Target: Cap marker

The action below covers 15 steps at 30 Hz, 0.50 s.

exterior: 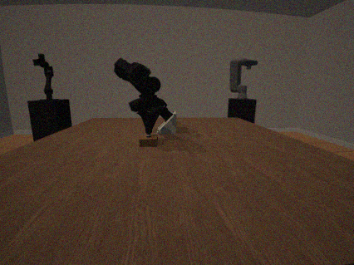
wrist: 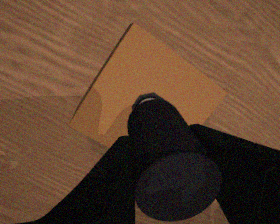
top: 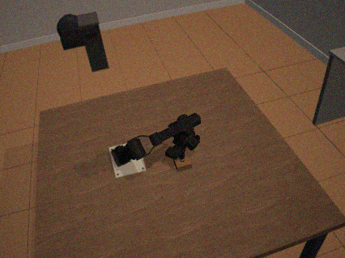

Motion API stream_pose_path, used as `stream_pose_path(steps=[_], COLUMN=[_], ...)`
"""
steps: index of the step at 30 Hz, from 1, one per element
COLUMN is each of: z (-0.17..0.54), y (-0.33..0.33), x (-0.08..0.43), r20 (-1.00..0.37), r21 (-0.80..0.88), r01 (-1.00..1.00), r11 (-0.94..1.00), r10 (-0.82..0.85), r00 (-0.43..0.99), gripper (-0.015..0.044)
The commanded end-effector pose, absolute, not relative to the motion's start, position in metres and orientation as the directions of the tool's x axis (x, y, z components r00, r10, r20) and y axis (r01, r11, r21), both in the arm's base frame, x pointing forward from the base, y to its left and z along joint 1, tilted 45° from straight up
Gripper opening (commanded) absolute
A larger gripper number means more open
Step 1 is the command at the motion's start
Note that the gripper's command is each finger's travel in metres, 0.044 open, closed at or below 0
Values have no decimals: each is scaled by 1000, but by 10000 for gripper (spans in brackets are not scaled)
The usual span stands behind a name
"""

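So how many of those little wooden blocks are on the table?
1. The holder block sits on the table just right of the arm's white base plate, under the gripper. No others are visible.

Arm folded low, end effector (top: 181,154) pointing down, seemingly clamped on cap (wrist: 178,185)

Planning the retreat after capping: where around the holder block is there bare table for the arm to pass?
Bare wood lies between the holder block and the table edges nearest the camera and rightward. It is crowded on the block's left, where the white base plate sits, and above it, where the end effector grips the cap.
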<state>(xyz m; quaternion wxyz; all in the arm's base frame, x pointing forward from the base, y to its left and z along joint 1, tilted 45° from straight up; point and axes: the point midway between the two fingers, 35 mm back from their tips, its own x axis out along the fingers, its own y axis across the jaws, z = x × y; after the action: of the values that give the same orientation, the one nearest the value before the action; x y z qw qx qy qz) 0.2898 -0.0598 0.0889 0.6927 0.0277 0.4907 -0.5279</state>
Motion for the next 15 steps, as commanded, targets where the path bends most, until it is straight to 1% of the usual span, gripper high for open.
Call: stream_pose_path(steps=[1, 10, 13, 15], z=[89, 89, 94, 110], y=[-60, -60, -54, -38], x=[290, 290, 291, 294], r20=[-709, -709, -710, -712], r21=[-479, -479, -479, -478], r01=[759, 759, 759, 758], r11=[441, 441, 442, 444], r10=[-704, -704, -703, -701], r00=[-39, -39, -38, -38], gripper=[210, 440, 440, 440])
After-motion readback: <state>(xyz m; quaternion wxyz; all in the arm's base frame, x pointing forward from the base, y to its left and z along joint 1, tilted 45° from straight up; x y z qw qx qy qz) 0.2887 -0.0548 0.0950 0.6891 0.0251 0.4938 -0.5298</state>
